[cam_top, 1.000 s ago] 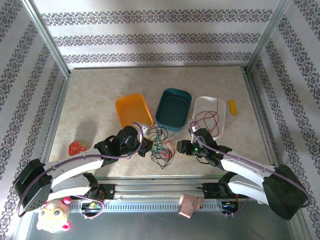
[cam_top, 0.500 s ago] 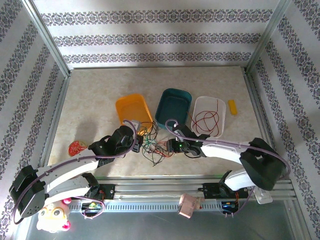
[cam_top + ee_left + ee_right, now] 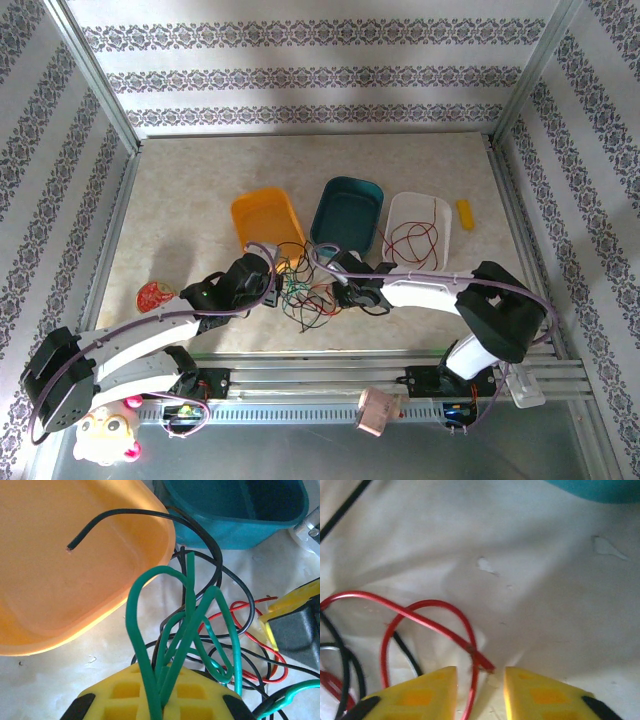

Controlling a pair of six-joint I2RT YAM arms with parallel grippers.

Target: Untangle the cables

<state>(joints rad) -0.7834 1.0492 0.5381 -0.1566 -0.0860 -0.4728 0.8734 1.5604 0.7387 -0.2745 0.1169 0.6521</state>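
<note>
The cables (image 3: 310, 298) lie as a tangle of thin green, black and red wires on the table, in front of the teal bin. My left gripper (image 3: 275, 285) sits at the tangle's left edge. In the left wrist view it (image 3: 162, 690) is shut on a bunch of green cables (image 3: 187, 625), which loop up out of its yellow jaws. My right gripper (image 3: 335, 290) is at the tangle's right edge. In the right wrist view it (image 3: 480, 680) stands open with a narrow gap. A red cable (image 3: 430, 612) runs down between its fingers (image 3: 420, 695), and they are not pressing it.
An orange tray (image 3: 265, 220), a teal bin (image 3: 347, 215) and a white tray (image 3: 420, 196) holding red wires (image 3: 412, 240) stand just behind the tangle. A yellow piece (image 3: 465, 214) lies at the right. A red object (image 3: 153, 294) lies at the left. Metal rails edge the table.
My right arm has swung left from near the white tray to the tangle, and its jaws have narrowed around a red cable. My left gripper stays shut and has moved a little to the left.
</note>
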